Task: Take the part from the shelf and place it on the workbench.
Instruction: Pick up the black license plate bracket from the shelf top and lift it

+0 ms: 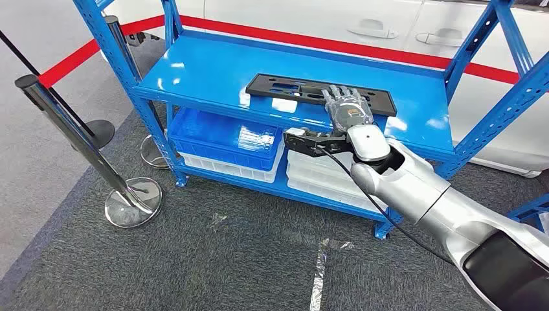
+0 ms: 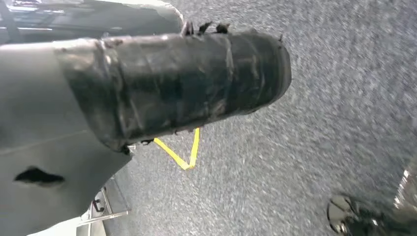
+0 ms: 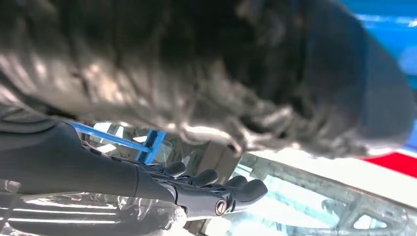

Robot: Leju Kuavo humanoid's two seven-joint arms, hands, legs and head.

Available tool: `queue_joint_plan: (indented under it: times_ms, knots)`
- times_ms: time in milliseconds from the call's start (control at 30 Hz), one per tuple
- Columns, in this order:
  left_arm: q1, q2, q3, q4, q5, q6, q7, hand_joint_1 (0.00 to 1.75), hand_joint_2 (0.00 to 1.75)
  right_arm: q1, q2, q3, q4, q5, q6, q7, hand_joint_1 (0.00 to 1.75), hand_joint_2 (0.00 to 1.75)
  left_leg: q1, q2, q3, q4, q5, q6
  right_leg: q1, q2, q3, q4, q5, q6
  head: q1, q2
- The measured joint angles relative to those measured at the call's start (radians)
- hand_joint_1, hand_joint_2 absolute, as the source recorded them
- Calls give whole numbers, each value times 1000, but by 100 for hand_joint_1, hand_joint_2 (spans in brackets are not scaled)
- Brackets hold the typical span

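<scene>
Reaching over the front edge of the shelf, the robot's right hand [image 1: 346,107] lies with its dark fingers stretched flat on top of the long, flat black plastic part [image 1: 285,87] with cut-out slots; the thumb sits below, near the shelf's front lip. Whether the thumb is already under the part, so that the hand truly pinches it, I cannot tell; the right wrist view is blurred and dark, with fingers [image 3: 246,189] lying side by side. The part rests on the top board of the blue metal shelf [image 1: 194,71], lying along its width, toward the right half.

Below, on the lower board, sit a blue plastic crate [image 1: 220,139] and white plastic trays [image 1: 317,175]. Chrome barrier posts [image 1: 71,129] stand on the grey carpet to the left. The left hand [image 2: 172,83] hangs over the carpet, wrapped in dark tape; its fingers are hidden.

By my judgement the part is not yet in hand. Next comes closing firmly on the near edge, lifting the part level clear of the board, then carrying it to the workbench.
</scene>
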Motion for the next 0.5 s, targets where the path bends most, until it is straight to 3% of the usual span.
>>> queue_joint_plan:
  times_ms: [67,200,267,333,367,400,433,500]
  knots:
    - [-1,0,0,0,0,0,0,0,0,-1,0,0,0,0,1,0,0,0,-2,-1,-3,5,-4,-6,3,1,7,-16,-7,-5,-1,0]
    - [-2,0,-2,0,-2,-1,-1,0,0,-3,-1,0,-4,3,1,1,0,0,-1,1,-7,12,-20,-26,2,4,21,-39,-18,-24,-3,0]
    - [-1,-1,-2,0,-2,-1,-2,0,0,-4,-2,0,-6,4,1,1,0,0,1,4,-40,83,-55,-36,-2,3,34,-48,-20,-34,-6,0]
    - [-2,-1,-2,0,-2,-1,-2,0,0,-3,-2,0,-7,4,1,2,0,0,3,5,-111,216,-98,-44,-2,2,43,-49,-27,-40,-8,0]
    - [-2,-1,-2,0,-3,-1,-2,0,0,-1,-2,0,-8,4,1,2,0,0,4,5,-145,267,-105,-47,-2,2,48,-49,-31,-42,-8,0]
    - [-1,-1,-2,0,-3,-1,-2,0,0,2,-2,0,-8,4,1,2,0,0,6,5,-164,283,-92,-49,-3,3,53,-49,-35,-42,-8,0]
    - [-1,-1,-2,0,-4,-1,-1,0,0,3,-2,0,-8,3,1,2,0,0,7,5,-164,260,-61,-50,-4,4,59,-48,-40,-41,-8,0]
    - [1,0,-3,0,-6,-2,1,0,0,4,-2,0,-8,1,2,2,0,0,9,6,-120,134,23,-49,-5,6,73,-47,-52,-36,-7,0]
